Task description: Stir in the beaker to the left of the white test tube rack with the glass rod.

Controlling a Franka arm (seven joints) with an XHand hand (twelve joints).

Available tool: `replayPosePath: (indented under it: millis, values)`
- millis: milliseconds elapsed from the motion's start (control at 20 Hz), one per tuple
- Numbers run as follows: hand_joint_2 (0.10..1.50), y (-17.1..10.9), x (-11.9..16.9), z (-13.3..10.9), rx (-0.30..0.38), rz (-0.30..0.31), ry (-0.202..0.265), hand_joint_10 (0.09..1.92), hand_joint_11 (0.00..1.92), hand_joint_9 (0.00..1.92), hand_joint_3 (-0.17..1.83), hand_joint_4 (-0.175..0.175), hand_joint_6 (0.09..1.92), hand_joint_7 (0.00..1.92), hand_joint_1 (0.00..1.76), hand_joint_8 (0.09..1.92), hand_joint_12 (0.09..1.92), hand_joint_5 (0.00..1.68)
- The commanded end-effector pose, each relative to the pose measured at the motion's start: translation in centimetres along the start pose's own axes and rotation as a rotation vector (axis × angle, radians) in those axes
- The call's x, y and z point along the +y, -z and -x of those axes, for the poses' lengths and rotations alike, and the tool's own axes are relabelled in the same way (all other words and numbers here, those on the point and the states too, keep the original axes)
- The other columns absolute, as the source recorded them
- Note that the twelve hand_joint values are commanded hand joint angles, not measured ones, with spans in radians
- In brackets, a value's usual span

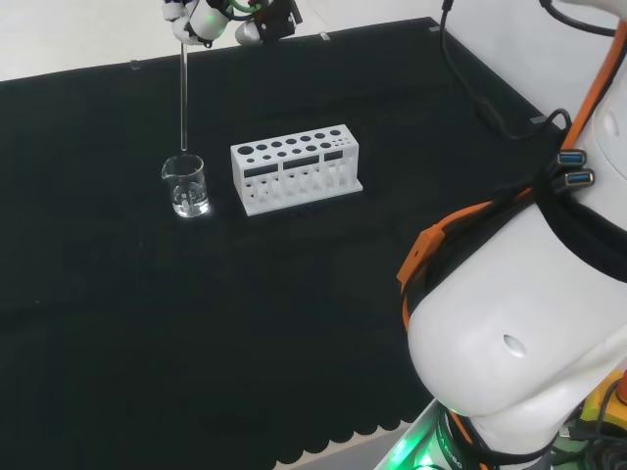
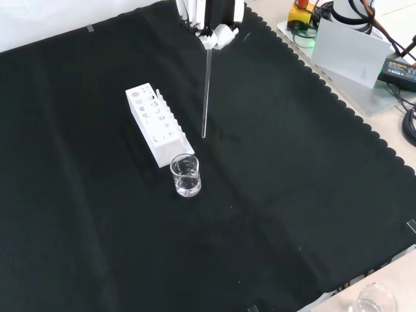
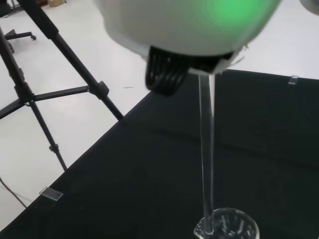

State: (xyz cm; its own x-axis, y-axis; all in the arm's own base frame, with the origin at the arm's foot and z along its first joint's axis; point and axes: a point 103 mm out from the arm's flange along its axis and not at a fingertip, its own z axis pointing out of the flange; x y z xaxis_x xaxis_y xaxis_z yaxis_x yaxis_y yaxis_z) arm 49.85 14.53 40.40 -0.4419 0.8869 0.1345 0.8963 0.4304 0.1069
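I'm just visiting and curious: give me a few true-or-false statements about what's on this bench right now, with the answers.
1. The hand holds a glass rod that hangs upright. True.
2. The rod's tip is down in the beaker. False: in the head view the tip ends just above the rim.
3. The white rack is full of test tubes. False: its holes look empty.
4. The beaker stands close beside one end of the rack. True.
5. The beaker lies on its side. False: it stands upright on the black cloth.
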Motion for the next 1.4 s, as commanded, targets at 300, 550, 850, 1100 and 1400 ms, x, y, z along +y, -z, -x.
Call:
replayPosePath:
  millis: [300,550,850,1100,1400]
  values:
    - [0.46,-1.9,3.7,0.5,0.009,-0.012,0.048,0.45,1.71,1.82,0.97,-0.175,0.51,1.41,1.34,0.81,0.56,1.33]
    - [0.46,-2.6,4.5,1.8,0.021,-0.017,0.038,0.44,1.71,1.82,0.97,-0.175,0.51,1.41,1.34,0.81,0.56,1.33]
    - [0.46,-3.3,5.0,3.1,0.019,-0.024,0.029,0.44,1.71,1.82,0.97,-0.175,0.51,1.41,1.34,0.81,0.56,1.32]
    - [0.47,-3.8,5.3,3.8,0.035,-0.033,0.023,0.44,1.71,1.82,0.97,-0.175,0.51,1.41,1.34,0.81,0.56,1.32]
    - [0.46,-4.4,5.5,3.9,0.031,-0.042,0.022,0.44,1.71,1.82,0.97,-0.175,0.51,1.41,1.34,0.82,0.56,1.33]
